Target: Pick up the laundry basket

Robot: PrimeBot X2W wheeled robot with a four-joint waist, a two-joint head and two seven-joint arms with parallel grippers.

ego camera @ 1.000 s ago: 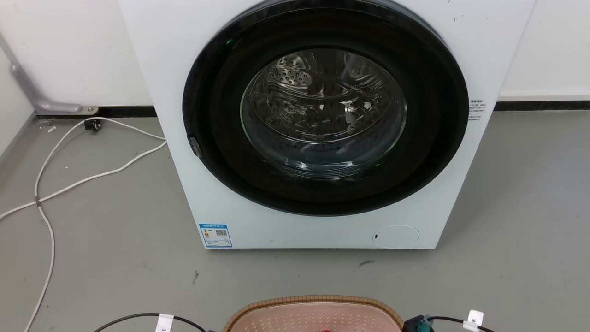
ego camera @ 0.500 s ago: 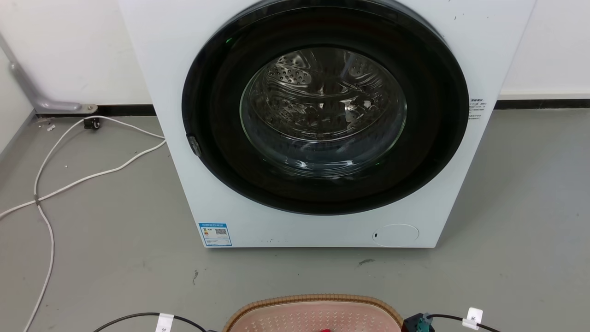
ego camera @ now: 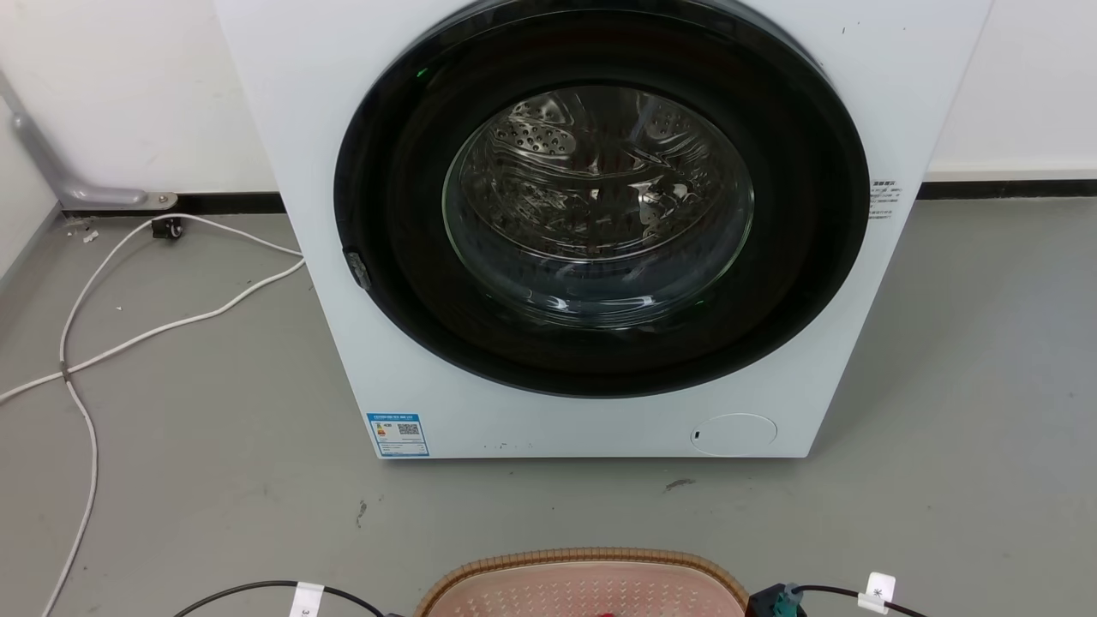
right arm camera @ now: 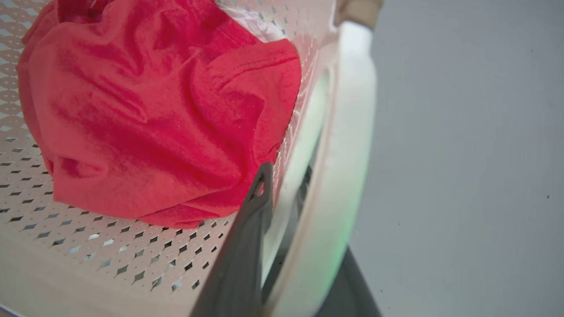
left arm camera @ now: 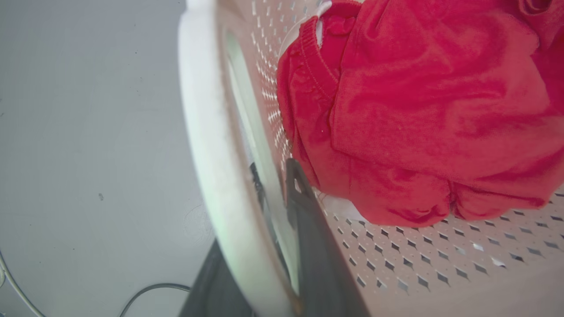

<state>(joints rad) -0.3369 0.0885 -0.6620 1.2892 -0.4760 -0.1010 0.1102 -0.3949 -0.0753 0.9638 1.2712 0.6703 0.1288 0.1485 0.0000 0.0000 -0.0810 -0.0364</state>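
The laundry basket [ego camera: 583, 559] shows its brown braided rim and pink holed wall at the bottom edge of the head view, in front of the washing machine. In the left wrist view my left gripper [left arm camera: 275, 176] is shut on the basket's white side handle [left arm camera: 207, 145], one dark finger inside the holed wall [left arm camera: 418, 259] and the other behind the handle. My right gripper [right arm camera: 284, 176] is shut the same way on the opposite white handle [right arm camera: 348, 132]. A crumpled red garment [left arm camera: 418, 110] [right arm camera: 154, 110] lies inside the basket.
A white front-loading washing machine [ego camera: 300, 128] with a shut round dark door [ego camera: 600, 206] stands close ahead on the grey floor. White cables [ego camera: 171, 326] trail across the floor at the left. Tagged black cables [ego camera: 248, 590] run beside the basket.
The whole head view has shifted slightly, with the washing machine sliding a few pixels up and left. The basket's rim keeps its place at the bottom edge.
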